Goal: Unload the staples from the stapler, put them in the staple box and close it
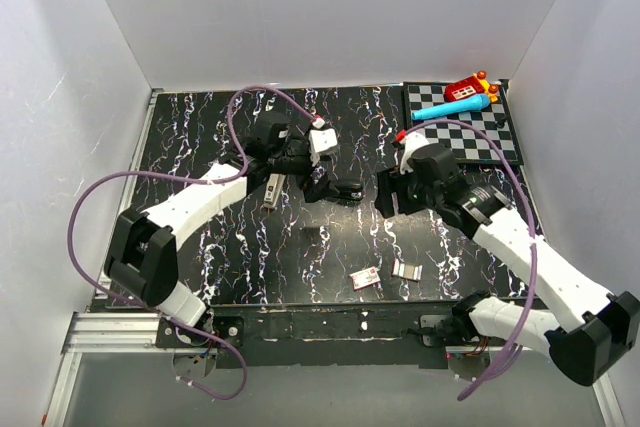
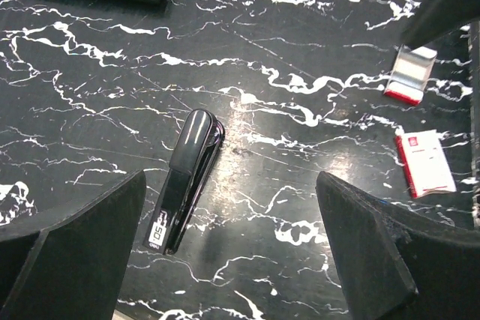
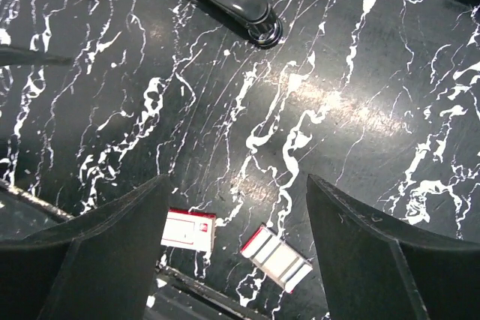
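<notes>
- Glossy black slim stapler (image 2: 187, 177) lies flat on the black marbled desk (image 2: 300, 50) between my left jaws (image 2: 225, 260), its long axis crossing their closing line.
- Right jaws (image 3: 240, 252) also gape empty, but the left arm is nearer.

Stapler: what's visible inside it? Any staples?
Nothing inside shows. The stapler lies closed on the table; only its dark glossy shell and a printed label are visible. The magazine is covered, so staples cannot be confirmed.

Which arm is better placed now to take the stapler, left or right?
Probably left: the open left pincer hangs just over the stapler, while the right pincer sees it only at the far edge of its view.
</notes>
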{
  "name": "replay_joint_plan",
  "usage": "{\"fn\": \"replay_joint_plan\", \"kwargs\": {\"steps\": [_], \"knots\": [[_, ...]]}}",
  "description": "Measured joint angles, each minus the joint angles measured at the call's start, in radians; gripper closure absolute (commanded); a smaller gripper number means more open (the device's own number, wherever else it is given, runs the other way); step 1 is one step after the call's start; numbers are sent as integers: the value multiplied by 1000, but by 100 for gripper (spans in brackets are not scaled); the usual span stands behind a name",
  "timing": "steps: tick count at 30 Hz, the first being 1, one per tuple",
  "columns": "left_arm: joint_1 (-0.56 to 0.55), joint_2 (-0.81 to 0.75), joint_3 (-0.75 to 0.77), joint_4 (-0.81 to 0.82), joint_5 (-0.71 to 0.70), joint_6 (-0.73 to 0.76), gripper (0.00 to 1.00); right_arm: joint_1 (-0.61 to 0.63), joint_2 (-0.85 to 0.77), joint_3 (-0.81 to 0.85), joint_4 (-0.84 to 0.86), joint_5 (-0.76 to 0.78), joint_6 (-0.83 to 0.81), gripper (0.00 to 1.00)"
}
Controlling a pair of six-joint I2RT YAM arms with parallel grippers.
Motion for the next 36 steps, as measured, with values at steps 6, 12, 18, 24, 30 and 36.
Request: {"fn": "replay_joint_plan", "kwargs": {"steps": [6, 12, 18, 24, 30, 36], "knots": [[-22, 135, 54, 1, -23, 135, 2, 0, -117, -26, -18, -27, 22, 20], [-32, 290, 147, -2, -72, 257, 2, 0, -209, -81, -41, -52, 28, 20], [-37, 385, 201, -3, -100, 327, 2, 0, -220, -93, -52, -98, 28, 21], [-68, 435, 226, -4, -110, 363, 2, 0, -218, -93, -53, -127, 26, 21], [-105, 480, 286, -25, -126, 387, 7, 0, -204, -93, -50, -150, 24, 21], [-113, 537, 335, -56, -134, 401, 13, 0, -204, -93, -43, -170, 23, 21]]}}
